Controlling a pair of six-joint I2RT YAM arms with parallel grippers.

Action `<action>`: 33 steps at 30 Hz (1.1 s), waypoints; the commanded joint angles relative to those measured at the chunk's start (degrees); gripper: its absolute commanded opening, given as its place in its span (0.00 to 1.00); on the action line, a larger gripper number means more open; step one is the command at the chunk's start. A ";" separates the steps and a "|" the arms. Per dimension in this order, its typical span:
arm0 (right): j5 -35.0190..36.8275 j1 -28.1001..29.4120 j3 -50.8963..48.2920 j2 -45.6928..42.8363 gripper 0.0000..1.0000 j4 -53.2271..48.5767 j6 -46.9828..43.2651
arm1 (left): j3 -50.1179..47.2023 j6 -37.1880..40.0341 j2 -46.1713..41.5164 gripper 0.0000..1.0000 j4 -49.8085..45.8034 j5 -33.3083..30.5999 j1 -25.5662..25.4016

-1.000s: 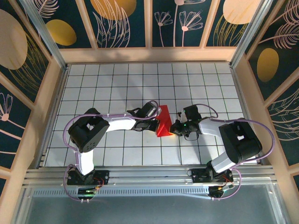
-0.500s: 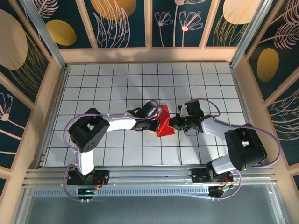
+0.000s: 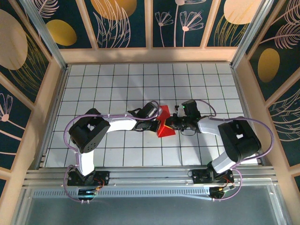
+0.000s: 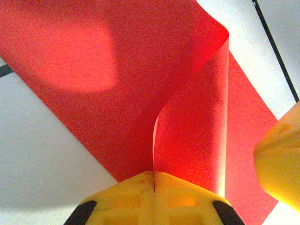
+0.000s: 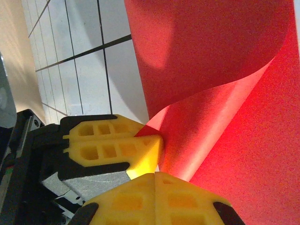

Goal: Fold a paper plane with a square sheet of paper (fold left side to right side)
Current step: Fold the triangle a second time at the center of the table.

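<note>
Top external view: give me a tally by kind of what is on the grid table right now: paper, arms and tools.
red paper sheet: 1, partly curled over
arms: 2, the left arm and the right arm
tools: 2, the left tool and the right tool, both shut, only the left one on the sheet
Total: 5

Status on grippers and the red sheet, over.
Left gripper shut on square sheet of paper, flap curled up, uncreased. Right gripper shut, above sheet beside it, holding nothing. No obstruction.

Open tiled table (image 3: pixel 117 79) all round; left tool (image 3: pixel 158 124), right tool (image 3: pixel 171 124) tip-to-tip at red paper (image 3: pixel 165 131).
</note>
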 commanded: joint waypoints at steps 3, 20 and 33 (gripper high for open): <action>-0.45 0.75 0.10 2.14 0.00 2.40 0.19 | 0.31 0.88 2.18 0.00 -3.63 -2.11 0.50; 0.32 1.11 -0.09 5.14 0.00 4.84 0.41 | 0.49 0.82 1.80 0.00 -3.98 -4.05 0.50; 0.87 1.20 0.27 6.65 0.00 5.03 0.39 | 0.93 1.10 2.15 0.00 -4.16 -3.62 0.51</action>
